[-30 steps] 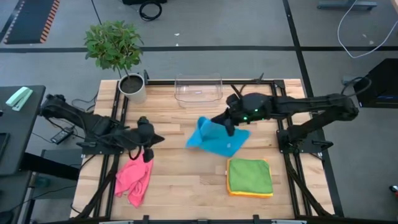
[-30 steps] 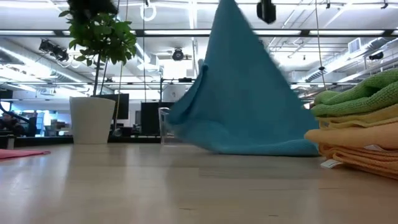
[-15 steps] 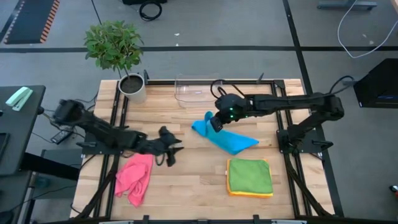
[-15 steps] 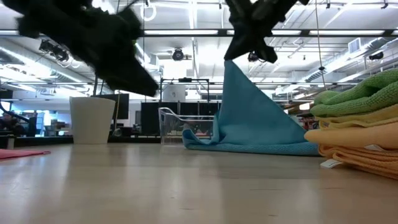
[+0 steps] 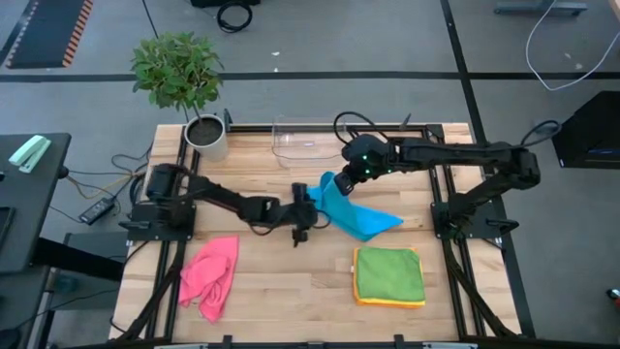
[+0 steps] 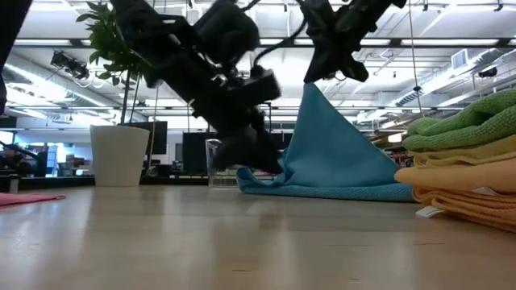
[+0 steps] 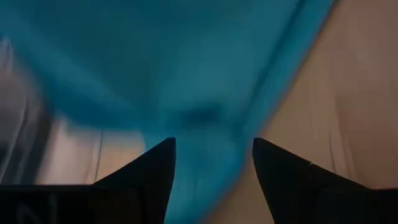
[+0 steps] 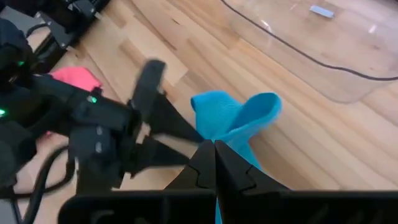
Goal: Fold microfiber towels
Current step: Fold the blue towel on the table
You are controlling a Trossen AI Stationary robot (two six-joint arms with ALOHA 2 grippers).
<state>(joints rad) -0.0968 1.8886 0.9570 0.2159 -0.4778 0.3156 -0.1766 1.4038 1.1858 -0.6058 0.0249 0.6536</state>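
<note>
The right gripper pinches a raised corner of the blue towel, whose remaining cloth trails down onto the table just below it. The left gripper, fingers spread, reaches the towel's low edge right beside the right one. The pink towel lies well to the left of it, and the green-topped stack sits near the blue towel's far end.

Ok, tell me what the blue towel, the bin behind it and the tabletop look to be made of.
Blue towel: soft matte cloth, probably microfiber; it drapes and folds limply where the right gripper lifts one corner.
Bin: clear, glossy, likely plastic; the tabletop shows through its walls.
Tabletop: light wood, apparently joined planks with a smooth finish; grain and seams show.
</note>
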